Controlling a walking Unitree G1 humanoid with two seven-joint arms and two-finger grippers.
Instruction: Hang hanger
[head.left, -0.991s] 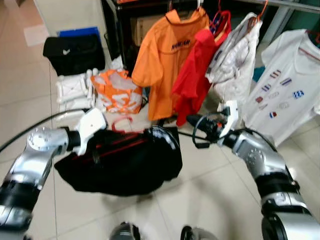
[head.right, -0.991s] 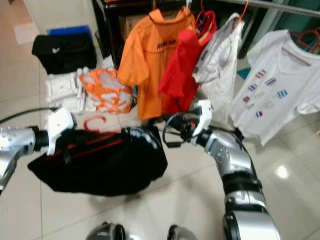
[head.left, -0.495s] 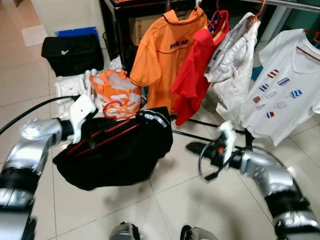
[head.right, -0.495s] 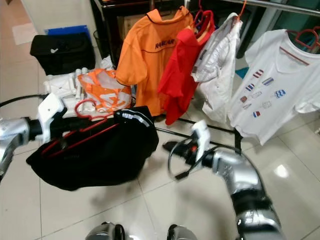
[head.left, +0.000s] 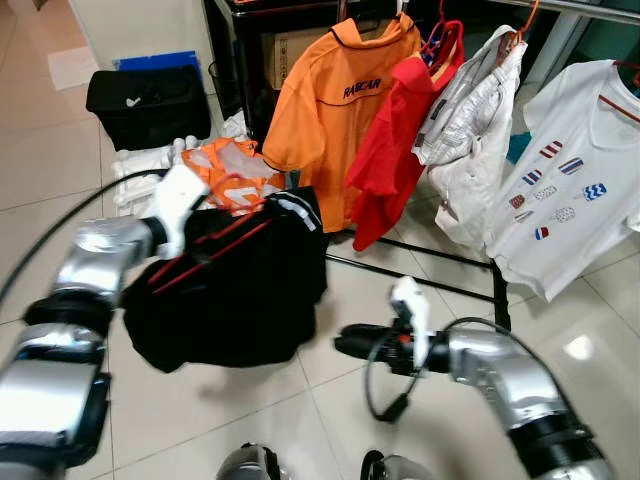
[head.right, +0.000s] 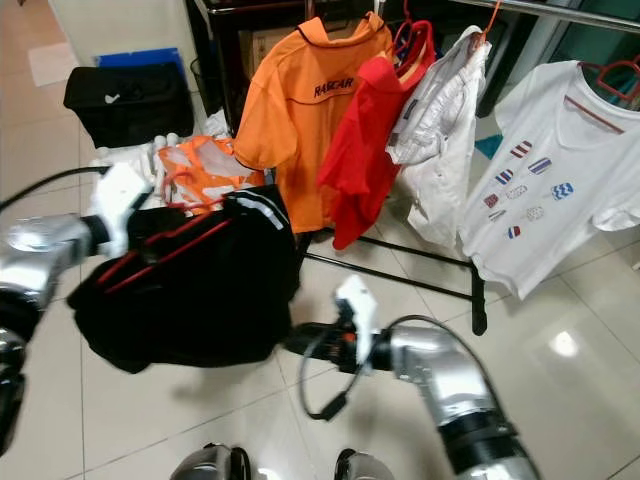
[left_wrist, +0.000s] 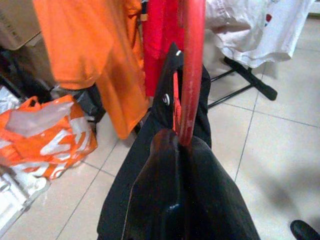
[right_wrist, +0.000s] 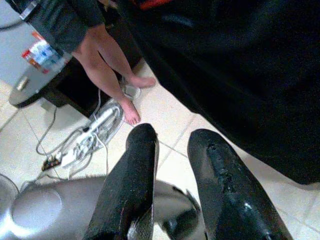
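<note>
My left gripper (left_wrist: 175, 145) is shut on a red hanger (left_wrist: 192, 65) that carries a black garment (head.left: 235, 300). It holds them up at the left, just in front of the orange shirt (head.left: 335, 110). The hanger's red bars (head.left: 205, 252) show across the garment's top. The clothes rack's rail (head.left: 575, 8) runs along the upper right, with a red shirt (head.left: 395, 140), a white jacket (head.left: 465, 130) and a white T-shirt (head.left: 570, 170) hanging from it. My right gripper (head.left: 345, 342) is well above the floor, right of the garment and pointing left. Its fingers (right_wrist: 142, 150) stand slightly apart with nothing between them.
The rack's black base bar (head.left: 420, 258) lies across the tiles. An orange plastic bag (head.left: 235, 165), white items (head.left: 140, 165) and a black bag (head.left: 145, 100) sit on the floor at the back left. A person's bare legs (right_wrist: 107, 65) and a power strip (right_wrist: 92, 137) appear in the right wrist view.
My right arm has come down a little and swung left. My left arm has moved the hanger and garment closer to the rack.
</note>
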